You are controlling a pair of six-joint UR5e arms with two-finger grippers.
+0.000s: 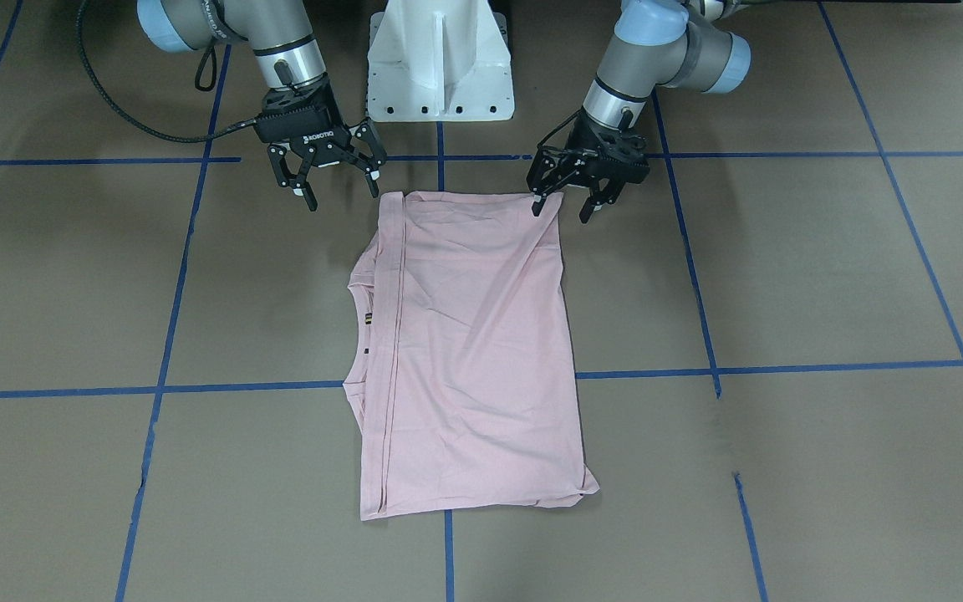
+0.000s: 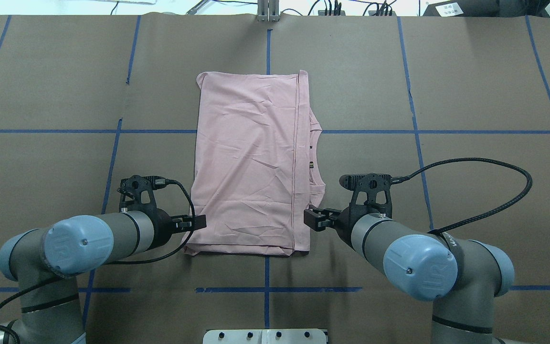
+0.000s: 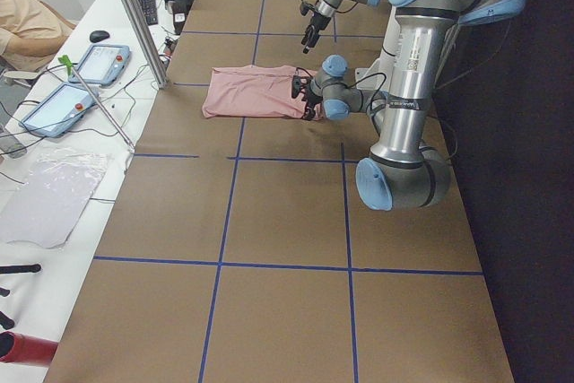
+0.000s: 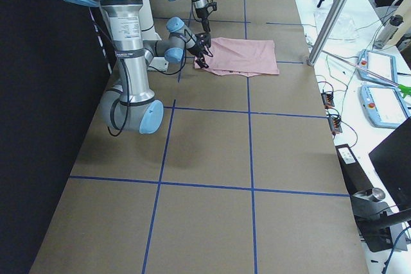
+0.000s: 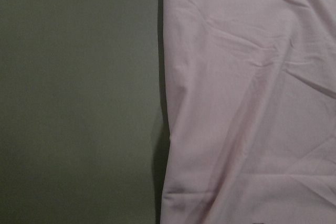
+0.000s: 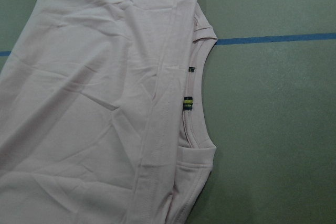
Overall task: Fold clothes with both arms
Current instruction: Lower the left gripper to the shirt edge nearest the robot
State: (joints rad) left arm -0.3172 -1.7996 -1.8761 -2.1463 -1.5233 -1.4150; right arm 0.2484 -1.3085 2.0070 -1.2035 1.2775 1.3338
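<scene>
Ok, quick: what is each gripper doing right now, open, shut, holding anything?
Left gripper: open, holding nothing, one fingertip at the shirt corner.
Right gripper: open, holding nothing, just off the shirt's other near corner.

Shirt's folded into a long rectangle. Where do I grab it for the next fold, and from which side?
Probably the two corners on the short edge of the T-shirt nearest the robot, one per gripper, coming down from the robot's side. It lies flat in stacked layers, so corner pinches should catch all. The open left gripper and right gripper flank that edge.
</scene>
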